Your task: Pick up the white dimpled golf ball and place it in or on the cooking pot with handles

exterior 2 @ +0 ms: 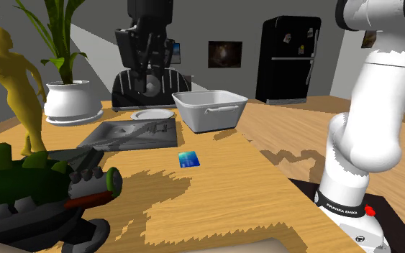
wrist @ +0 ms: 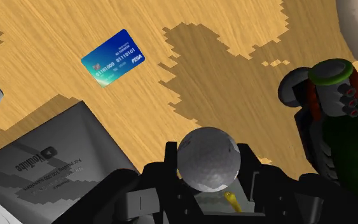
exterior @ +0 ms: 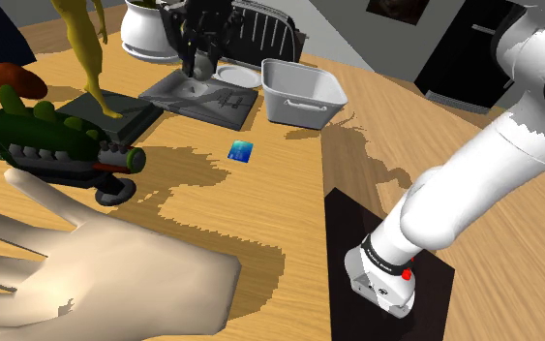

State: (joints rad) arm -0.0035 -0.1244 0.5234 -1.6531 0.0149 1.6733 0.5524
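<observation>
My black gripper (exterior: 200,58) hangs above the far part of the wooden table, shut on the grey-white dimpled golf ball (exterior: 203,70). In the wrist view the ball (wrist: 208,159) is clasped between the two fingers (wrist: 168,160) of the gripper (wrist: 208,170), high over the table. The second exterior view has the ball (exterior 2: 152,86) in the gripper (exterior 2: 151,77) above a white plate. The pot is a white rectangular tub with handles (exterior: 304,92) (exterior 2: 209,109), standing empty to the right of the gripper in both exterior views.
Below the gripper lie a grey book (exterior: 202,97) (wrist: 44,172) and a white plate (exterior 2: 152,114). A blue card (exterior: 242,150) (wrist: 112,57), a green toy blaster (exterior: 57,145) (wrist: 336,121), a yellow figurine (exterior 2: 17,79), a white planter (exterior 2: 70,100), a black toaster (exterior: 260,39) and a large beige hand (exterior: 96,281) share the table.
</observation>
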